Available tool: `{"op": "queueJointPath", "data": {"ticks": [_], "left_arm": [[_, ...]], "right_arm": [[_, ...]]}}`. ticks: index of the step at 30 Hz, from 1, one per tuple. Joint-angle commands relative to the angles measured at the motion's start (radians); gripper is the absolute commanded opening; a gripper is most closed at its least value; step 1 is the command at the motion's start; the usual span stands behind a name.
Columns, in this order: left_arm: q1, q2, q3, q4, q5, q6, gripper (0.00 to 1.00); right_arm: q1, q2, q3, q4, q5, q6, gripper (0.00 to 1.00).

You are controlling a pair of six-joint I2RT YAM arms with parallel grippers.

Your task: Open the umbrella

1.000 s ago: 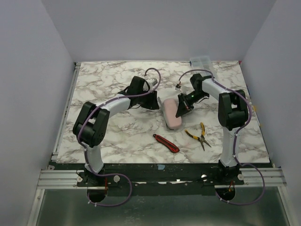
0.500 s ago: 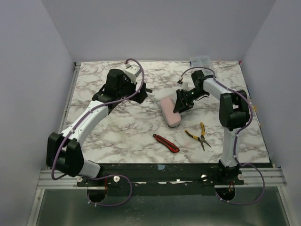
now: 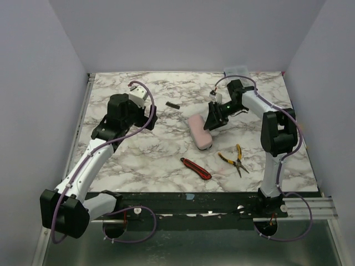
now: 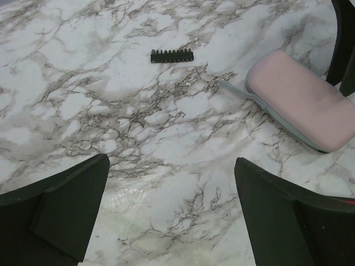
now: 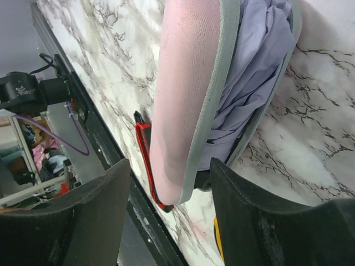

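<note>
umbrella [image 3: 199, 132] on table [image 3: 138, 160], cutter [image 3: 196, 168] before it, pliers [image 3: 235, 159] right of cutter

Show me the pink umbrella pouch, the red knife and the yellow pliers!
pink umbrella pouch [image 3: 201, 134]: top view, middle of its pink side.
red knife [image 3: 196, 168]: top view, middle of its body.
yellow pliers [image 3: 237, 161]: top view, near the joint where the handles meet.

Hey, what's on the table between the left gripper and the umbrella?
Nothing: in the left wrist view only bare marble lies between the left gripper and the umbrella. A black bit strip sits off to the far side.
</note>
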Motion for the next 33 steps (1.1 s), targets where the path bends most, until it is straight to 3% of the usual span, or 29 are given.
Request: {"op": "queueJointPath", "data": {"ticks": [1,7,16,25,33], "left_arm": [[0.020,-0.050,-0.027,-0.030,0.015,0.007,0.98],[0.027,-0.071,-0.056,-0.025,0.035,-0.028,0.98],[0.040,-0.110,-0.094,-0.001,0.071,-0.038,0.98],[0.104,-0.093,-0.090,-0.033,0.175,-0.136,0.98],[0.187,-0.109,-0.107,-0.055,0.251,-0.160,0.98]], "right_arm": [[0.009,0.015,0.031,-0.041,-0.075,0.002,0.60],[0.052,-0.047,0.020,-0.039,-0.119,-0.012,0.60],[0.224,-0.076,-0.013,0.125,-0.093,0.064,0.61],[0.401,-0.041,-0.038,0.316,0.128,0.109,0.71],[0.428,-0.123,0.036,0.233,0.252,-0.021,0.90]]}}
